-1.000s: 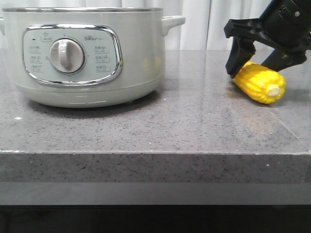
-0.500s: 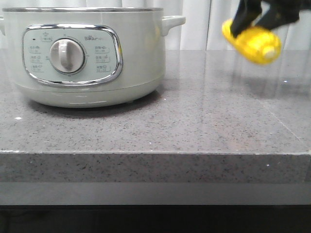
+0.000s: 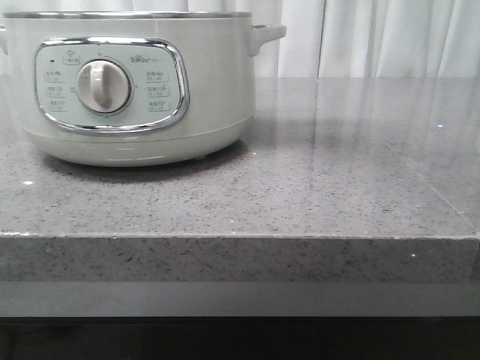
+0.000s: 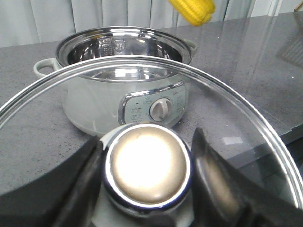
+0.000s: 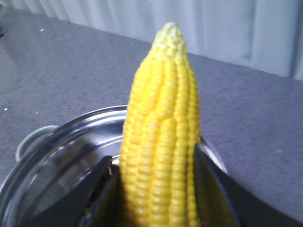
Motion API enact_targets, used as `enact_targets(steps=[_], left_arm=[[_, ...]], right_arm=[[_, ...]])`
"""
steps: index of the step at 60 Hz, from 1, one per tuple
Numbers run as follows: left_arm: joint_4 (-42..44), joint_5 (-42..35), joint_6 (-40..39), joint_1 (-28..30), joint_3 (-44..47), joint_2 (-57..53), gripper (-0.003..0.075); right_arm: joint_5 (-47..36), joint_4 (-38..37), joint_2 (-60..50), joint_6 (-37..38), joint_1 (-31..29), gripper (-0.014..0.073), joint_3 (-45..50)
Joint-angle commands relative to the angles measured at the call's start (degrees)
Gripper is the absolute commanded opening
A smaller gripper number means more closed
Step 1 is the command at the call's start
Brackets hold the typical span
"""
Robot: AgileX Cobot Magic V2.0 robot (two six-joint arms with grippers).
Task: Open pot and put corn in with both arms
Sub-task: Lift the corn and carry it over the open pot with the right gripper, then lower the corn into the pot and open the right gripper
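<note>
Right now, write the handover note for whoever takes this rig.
Left gripper: shut on the metal knob of the round glass lid, held clear of the pot.
Right gripper: shut on the bright yellow corn cob, held in the air above the pot.
Pale grey-green electric pot: on the grey stone counter, open.
Done: lid off, corn lifted.
Left: lower corn in, release.
</note>
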Motion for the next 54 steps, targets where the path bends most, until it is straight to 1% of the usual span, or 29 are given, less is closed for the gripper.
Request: enact_targets(steps=[1, 6, 12, 16, 19, 25, 27, 30, 36, 54], left_arm=[[-1.6, -8.9, -0.5, -0.4, -1.9, 0.7, 0.0209], [-1.6, -8.9, -0.5, -0.4, -1.9, 0.7, 0.0209], [-1.6, -8.9, -0.5, -0.4, -1.9, 0.7, 0.0209], [-1.6, -8.9, -0.5, -0.4, -1.9, 0.7, 0.0209], [-1.6, -8.9, -0.5, -0.4, -1.9, 0.7, 0.0209], [-1.6, -8.9, -0.5, -0.4, -1.9, 0.7, 0.0209], [-1.6, -8.9, -0.5, -0.4, -1.9, 0.7, 0.0209], [-1.6, -8.9, -0.5, -0.4, -1.9, 0.7, 0.0209], [-1.6, -8.9, -0.5, -0.4, -1.9, 0.7, 0.0209], [-1.6, -8.9, -0.5, -0.4, -1.9, 0.7, 0.0209]], right_arm=[[-4.7, 0.5, 1.3, -1.3, 2.7, 0.0156, -4.6], [-4.1, 0.5, 4.4, -1.3, 4.5, 0.0156, -6.2], [-3.1, 0.5, 6.8, -1.3, 5.2, 0.0157, -6.5], [-2.3, 0.5, 8.4, -1.3, 5.2, 0.0185, -6.5], [-1.7, 0.5, 9.0, -1.3, 5.2, 0.0222, -6.5], [-0.1, 0.5, 9.6, -1.3, 5.2, 0.0356, -6.5], [0.4, 0.5, 9.6, -1.3, 5.2, 0.0414, -6.5], [0.4, 0.5, 9.6, -1.3, 5.2, 0.0467, -6.5], [0.3, 0.5, 9.6, -1.3, 5.2, 0.0523, -6.6], [0.4, 0.5, 9.3, -1.3, 5.2, 0.0524, -6.6]])
